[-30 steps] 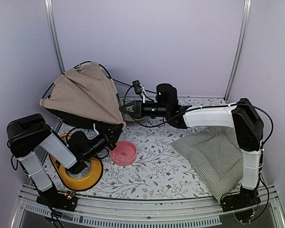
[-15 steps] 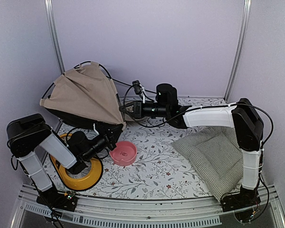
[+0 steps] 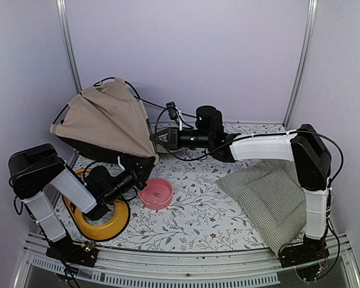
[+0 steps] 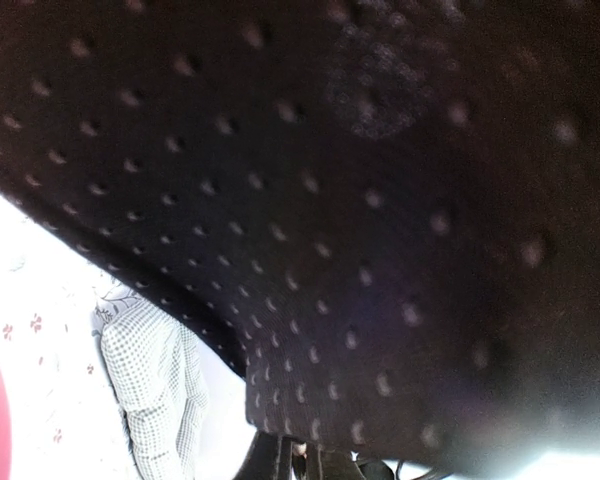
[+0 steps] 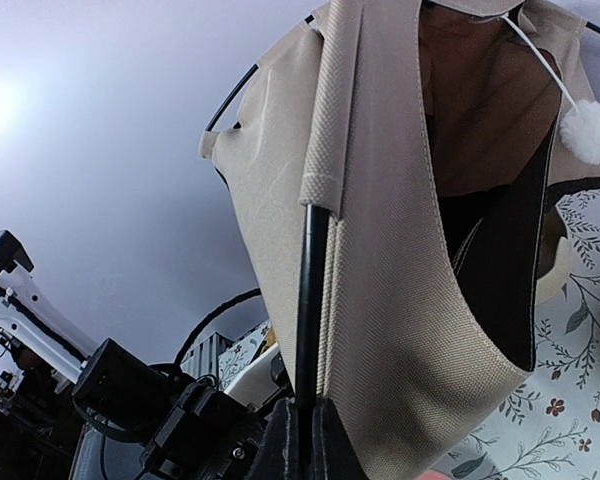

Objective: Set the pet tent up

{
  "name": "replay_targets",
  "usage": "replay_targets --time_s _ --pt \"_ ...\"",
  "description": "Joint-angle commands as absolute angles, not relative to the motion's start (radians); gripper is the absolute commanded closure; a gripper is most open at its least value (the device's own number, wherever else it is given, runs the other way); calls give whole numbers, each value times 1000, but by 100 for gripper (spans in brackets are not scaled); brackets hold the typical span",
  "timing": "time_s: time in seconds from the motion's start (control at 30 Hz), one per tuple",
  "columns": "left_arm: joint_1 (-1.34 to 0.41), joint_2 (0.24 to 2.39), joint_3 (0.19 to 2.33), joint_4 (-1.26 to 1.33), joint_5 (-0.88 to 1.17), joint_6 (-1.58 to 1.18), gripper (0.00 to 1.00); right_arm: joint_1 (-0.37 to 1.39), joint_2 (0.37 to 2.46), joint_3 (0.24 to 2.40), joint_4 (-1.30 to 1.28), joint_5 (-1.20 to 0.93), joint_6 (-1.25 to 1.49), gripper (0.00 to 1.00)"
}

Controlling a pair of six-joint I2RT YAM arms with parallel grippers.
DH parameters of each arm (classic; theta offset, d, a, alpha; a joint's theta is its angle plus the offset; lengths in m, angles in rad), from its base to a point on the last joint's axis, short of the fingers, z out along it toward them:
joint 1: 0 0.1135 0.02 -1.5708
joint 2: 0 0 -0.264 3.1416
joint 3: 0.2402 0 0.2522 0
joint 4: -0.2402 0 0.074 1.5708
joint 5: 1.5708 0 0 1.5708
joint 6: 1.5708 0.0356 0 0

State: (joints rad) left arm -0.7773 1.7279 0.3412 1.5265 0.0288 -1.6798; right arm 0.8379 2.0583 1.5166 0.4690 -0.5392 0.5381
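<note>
Tent (image 3: 105, 120) is sitting far left, half raised. Right gripper (image 5: 302, 408) is clamping 1 springy pole (image 5: 310, 290). Left gripper (image 3: 145, 167) is closed by the black lining (image 4: 330, 200). Fabric is likely light and floppy, so grip poles.

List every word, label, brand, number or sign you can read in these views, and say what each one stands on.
No text can be read in any view.
The small orange-brown patch at the edge of the pet tent: too small to read.
The small mark on the floor of the pink bowl: too small to read.
The yellow ring, checked cushion and floral tablecloth: colour or pattern only, no writing seen.
</note>
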Motion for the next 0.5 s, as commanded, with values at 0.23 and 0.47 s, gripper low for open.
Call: replay_targets --time_s 0.23,0.47 --pt "-902 1753 290 1548 327 -1664 100 770 2061 1671 677 -401 546 100" --pt "-895 1750 273 1589 299 -1666 100 790 2027 1610 692 -427 568 100"
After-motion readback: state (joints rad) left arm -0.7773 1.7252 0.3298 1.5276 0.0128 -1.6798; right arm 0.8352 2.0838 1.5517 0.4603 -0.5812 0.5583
